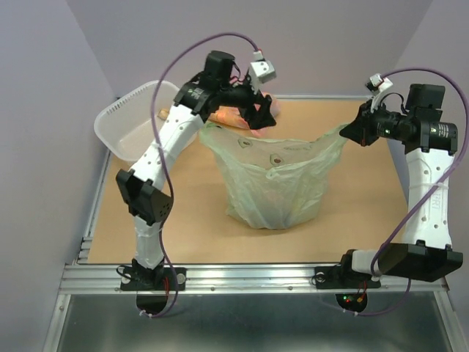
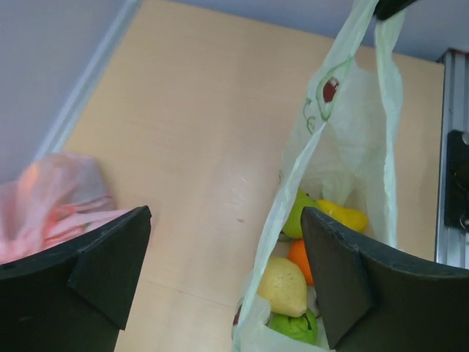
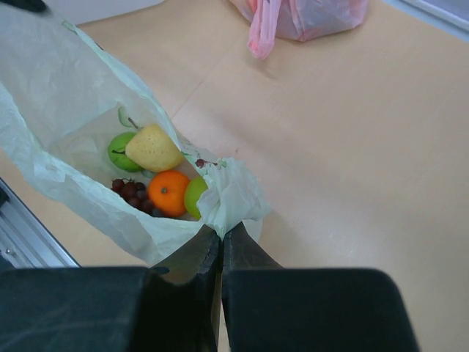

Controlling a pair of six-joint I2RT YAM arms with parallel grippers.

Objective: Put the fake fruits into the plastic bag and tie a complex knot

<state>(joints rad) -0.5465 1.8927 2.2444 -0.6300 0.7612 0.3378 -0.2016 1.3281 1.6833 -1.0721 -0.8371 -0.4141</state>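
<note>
The pale green plastic bag (image 1: 275, 183) stands open mid-table. Inside it lie the fake fruits: a yellow pear (image 3: 152, 148), an orange (image 3: 168, 192), dark grapes (image 3: 130, 191) and green apples (image 3: 119, 150). The left wrist view also shows the pear (image 2: 284, 284) and a yellow lemon-like one (image 2: 346, 216). My right gripper (image 3: 221, 236) is shut on the bag's bunched right handle (image 3: 233, 194) and holds it up; it also shows in the top view (image 1: 353, 132). My left gripper (image 2: 227, 282) is open at the bag's far left rim (image 2: 293, 183), which runs between its fingers; it too shows in the top view (image 1: 260, 117).
A pink tied bag (image 1: 233, 115) lies behind the green bag, close to my left gripper, and shows in the left wrist view (image 2: 51, 205) and right wrist view (image 3: 300, 16). A white basket (image 1: 132, 121) sits at the far left. The table's metal rail (image 1: 256, 275) is at the front.
</note>
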